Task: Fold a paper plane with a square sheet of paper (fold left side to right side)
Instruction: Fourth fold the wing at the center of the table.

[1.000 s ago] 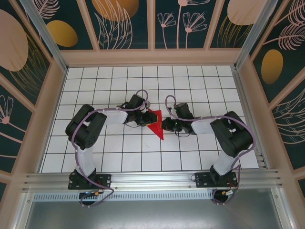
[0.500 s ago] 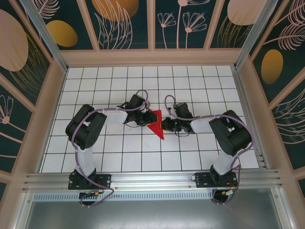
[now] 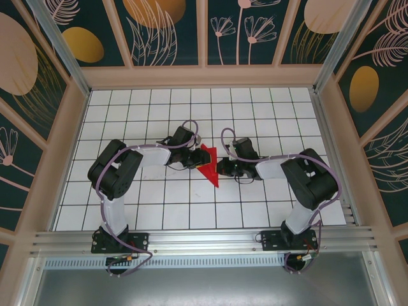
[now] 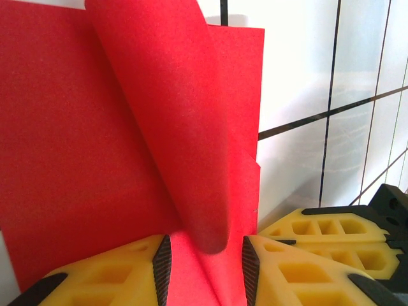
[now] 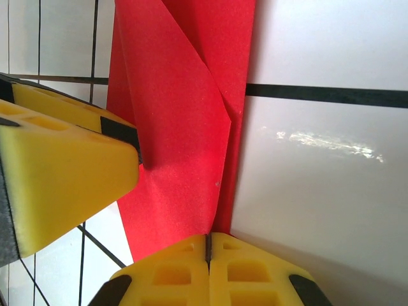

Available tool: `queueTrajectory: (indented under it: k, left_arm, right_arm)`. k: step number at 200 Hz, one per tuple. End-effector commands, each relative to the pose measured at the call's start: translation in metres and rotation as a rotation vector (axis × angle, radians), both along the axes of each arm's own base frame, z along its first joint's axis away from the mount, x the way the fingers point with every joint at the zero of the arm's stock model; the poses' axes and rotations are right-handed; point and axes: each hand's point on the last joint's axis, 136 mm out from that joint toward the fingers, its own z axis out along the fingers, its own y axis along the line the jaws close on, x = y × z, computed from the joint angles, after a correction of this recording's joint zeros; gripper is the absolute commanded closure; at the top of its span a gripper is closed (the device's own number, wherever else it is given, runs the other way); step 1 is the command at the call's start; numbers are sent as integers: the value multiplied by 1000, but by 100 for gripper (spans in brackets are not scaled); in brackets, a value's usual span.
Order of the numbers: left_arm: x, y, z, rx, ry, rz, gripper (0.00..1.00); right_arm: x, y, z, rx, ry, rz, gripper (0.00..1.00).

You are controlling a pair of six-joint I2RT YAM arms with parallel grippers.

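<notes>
The square sheet of paper (image 3: pixel 209 171) is bright red and partly folded, tapering to a point toward the near side on the white grid table (image 3: pixel 255 115). My left gripper (image 3: pixel 193 159) stands at its left edge. In the left wrist view its jaws (image 4: pixel 205 268) are open over the paper (image 4: pixel 95 127), with a curled flap rising between the pads. My right gripper (image 3: pixel 221 167) meets the sheet's right edge. In the right wrist view it (image 5: pixel 207 245) is shut where the paper's (image 5: pixel 178 127) fold line runs into the seam. A left finger (image 5: pixel 64 172) rests on the sheet there.
Wooden walls (image 3: pixel 70 146) with patterned panels ring the table on three sides. An aluminium rail (image 3: pixel 204 239) carries both arm bases along the near edge. White tiles lie free behind and to both sides of the arms.
</notes>
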Motion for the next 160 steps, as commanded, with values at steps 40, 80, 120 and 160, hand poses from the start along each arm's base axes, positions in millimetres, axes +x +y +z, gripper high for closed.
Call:
queueTrajectory:
  k: [40,80,120,160]
  left_arm:
    - [7,-1,30,10,-62,-9,60]
    - [11,-3,58,-12,-120,-13,68]
    - [14,-17,45,-39,-87,-48,74]
    - [22,-23,26,-22,-64,-67,74]
  right_arm:
    - [-18,-24,-38,-134,107,-25,99]
    - [-18,-26,-40,-148,113,-34,100]
    - [-16,-25,-41,-150,114,-33,100]
    - [-16,-27,-41,-161,114,-34,100]
